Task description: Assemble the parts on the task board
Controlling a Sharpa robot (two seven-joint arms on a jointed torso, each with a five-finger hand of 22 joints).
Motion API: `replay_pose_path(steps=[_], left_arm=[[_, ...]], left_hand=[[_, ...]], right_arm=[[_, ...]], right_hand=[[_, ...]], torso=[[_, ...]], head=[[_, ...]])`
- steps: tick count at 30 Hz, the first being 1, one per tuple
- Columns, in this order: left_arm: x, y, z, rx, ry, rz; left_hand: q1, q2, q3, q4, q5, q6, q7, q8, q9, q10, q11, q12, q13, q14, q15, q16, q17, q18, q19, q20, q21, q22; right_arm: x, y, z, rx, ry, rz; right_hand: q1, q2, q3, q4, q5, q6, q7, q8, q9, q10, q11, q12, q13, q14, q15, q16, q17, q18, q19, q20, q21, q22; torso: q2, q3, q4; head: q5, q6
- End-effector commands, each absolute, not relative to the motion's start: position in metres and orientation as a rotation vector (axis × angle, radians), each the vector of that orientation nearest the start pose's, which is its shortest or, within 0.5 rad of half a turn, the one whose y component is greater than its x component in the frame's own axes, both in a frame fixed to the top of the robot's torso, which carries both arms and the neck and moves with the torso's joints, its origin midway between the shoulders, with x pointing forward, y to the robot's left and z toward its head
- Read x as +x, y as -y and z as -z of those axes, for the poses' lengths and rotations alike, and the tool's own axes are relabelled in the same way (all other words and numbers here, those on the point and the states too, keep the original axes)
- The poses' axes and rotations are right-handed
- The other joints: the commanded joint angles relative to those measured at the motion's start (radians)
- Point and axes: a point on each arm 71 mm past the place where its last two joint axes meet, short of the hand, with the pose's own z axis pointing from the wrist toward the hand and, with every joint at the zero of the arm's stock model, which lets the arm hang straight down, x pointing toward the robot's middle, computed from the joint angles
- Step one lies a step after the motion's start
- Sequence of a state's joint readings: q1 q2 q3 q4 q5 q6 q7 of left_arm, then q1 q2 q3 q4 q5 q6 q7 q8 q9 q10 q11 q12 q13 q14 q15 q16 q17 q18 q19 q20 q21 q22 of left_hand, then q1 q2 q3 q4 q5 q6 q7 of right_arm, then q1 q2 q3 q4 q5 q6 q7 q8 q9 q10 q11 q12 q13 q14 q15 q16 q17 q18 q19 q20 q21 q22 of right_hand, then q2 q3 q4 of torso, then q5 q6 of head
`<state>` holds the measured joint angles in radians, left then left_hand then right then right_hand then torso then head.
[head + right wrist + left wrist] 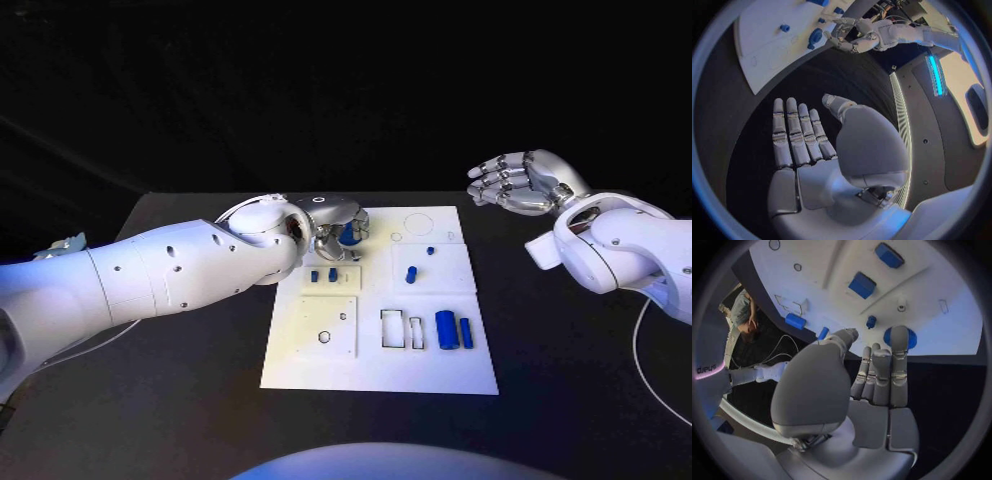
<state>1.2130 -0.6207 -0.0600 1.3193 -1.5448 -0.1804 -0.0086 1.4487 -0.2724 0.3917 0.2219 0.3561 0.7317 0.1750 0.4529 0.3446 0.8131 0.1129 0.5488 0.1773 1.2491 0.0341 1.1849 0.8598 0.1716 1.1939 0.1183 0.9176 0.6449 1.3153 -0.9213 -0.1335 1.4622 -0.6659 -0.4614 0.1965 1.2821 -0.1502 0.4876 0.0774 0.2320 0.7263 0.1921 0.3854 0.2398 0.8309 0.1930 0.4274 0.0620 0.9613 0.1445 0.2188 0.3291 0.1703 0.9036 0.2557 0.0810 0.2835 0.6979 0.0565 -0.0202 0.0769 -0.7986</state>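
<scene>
The white task board [382, 300] lies in the middle of the table. My left hand [335, 225] hovers over its far left corner, its partly curled fingers [882, 370] reaching a round blue part [901, 336], with the thumb [845, 336] apart. I cannot tell whether they touch the part. Two small blue parts [323, 275] stand just nearer on the board. Another blue part [411, 274] sits at the centre, and two long blue parts [454, 330] lie at the right. My right hand [522, 182] is raised beyond the board's far right corner, fingers [795, 130] side by side and empty.
Square raised plates [327, 325] and rectangular slots [401, 330] mark the board's near half. Black tabletop [188, 380] surrounds the board on all sides. A thin cable [642, 350] runs along the table at the right.
</scene>
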Motion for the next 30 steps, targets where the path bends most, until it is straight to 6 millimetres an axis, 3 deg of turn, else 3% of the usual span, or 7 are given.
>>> replay_pose_path(steps=[1,9,13,20,30], left_arm=[[0.512,-0.133,0.208,0.458,-1.789,0.641],[0.514,-0.131,0.211,0.465,-1.805,0.635],[0.515,-0.13,0.211,0.465,-1.803,0.636],[0.517,-0.128,0.214,0.473,-1.818,0.635],[0.516,-0.126,0.218,0.477,-1.838,0.633]], left_hand=[[0.003,0.007,-0.006,0.002,-0.007,0.006,0.002,-0.009,-0.004,0.006,0.002,-0.008,-0.006,0.012,0.0,0.012,0.006,-0.006,0.012,0.003,0.02,0.023],[0.015,0.015,-0.001,0.006,-0.005,0.032,-0.004,-0.019,-0.014,0.024,0.0,-0.027,-0.024,0.025,-0.002,0.03,0.004,-0.011,0.025,0.005,0.059,0.067],[0.024,0.019,0.009,0.005,-0.003,0.046,-0.006,-0.024,-0.018,0.037,-0.001,-0.037,-0.033,0.033,-0.003,0.042,0.007,-0.014,0.032,0.004,0.079,0.089],[0.036,0.022,0.039,0.004,-0.003,0.091,-0.015,-0.03,-0.026,0.081,-0.007,-0.061,-0.054,0.056,-0.008,0.071,0.023,-0.023,0.052,0.004,0.133,0.153],[0.042,0.02,0.054,-0.004,-0.004,0.104,-0.016,-0.037,-0.031,0.103,-0.01,-0.076,-0.065,0.066,-0.011,0.085,0.03,-0.028,0.061,0.002,0.16,0.184]], right_arm=[[0.505,0.264,0.154,0.464,-1.503,-0.994],[0.504,0.264,0.154,0.461,-1.503,-0.993],[0.504,0.264,0.154,0.461,-1.504,-0.994],[0.504,0.263,0.154,0.461,-1.505,-0.996],[0.503,0.263,0.154,0.462,-1.506,-0.998]], right_hand=[[-0.004,-0.001,0.004,-0.001,-0.002,0.006,0.058,-0.006,-0.002,0.007,0.001,-0.008,0.0,-0.003,0.007,-0.007,-0.002,0.009,-0.001,0.005,-0.006,-0.002],[-0.004,0.0,0.004,-0.001,-0.001,0.006,0.059,-0.009,-0.003,0.006,0.001,-0.011,0.0,-0.003,0.008,-0.009,-0.003,0.009,-0.001,0.005,-0.006,-0.003],[-0.004,0.0,0.004,-0.001,-0.001,0.006,0.059,-0.009,-0.003,0.006,0.002,-0.012,0.0,-0.003,0.008,-0.009,-0.003,0.009,-0.001,0.005,-0.007,-0.003],[-0.005,0.0,0.004,-0.001,-0.001,0.006,0.059,-0.011,-0.004,0.006,0.002,-0.014,0.0,-0.002,0.008,-0.009,-0.004,0.009,-0.001,0.006,-0.007,-0.004],[-0.007,0.001,0.004,-0.001,0.001,0.006,0.061,-0.013,-0.005,0.006,0.003,-0.017,0.0,-0.002,0.008,-0.01,-0.005,0.009,-0.001,0.006,-0.007,-0.005]], torso=[[0.0,-0.0001,0.0002],[0.001,-0.0013,0.0011],[0.0,0.0008,0.0002],[0.0,0.0001,0.0003],[-0.001,0.0,-0.0005]], head=[[-0.004,0.001],[-0.009,0.006],[-0.009,0.004],[-0.009,0.0],[-0.01,-0.004]])
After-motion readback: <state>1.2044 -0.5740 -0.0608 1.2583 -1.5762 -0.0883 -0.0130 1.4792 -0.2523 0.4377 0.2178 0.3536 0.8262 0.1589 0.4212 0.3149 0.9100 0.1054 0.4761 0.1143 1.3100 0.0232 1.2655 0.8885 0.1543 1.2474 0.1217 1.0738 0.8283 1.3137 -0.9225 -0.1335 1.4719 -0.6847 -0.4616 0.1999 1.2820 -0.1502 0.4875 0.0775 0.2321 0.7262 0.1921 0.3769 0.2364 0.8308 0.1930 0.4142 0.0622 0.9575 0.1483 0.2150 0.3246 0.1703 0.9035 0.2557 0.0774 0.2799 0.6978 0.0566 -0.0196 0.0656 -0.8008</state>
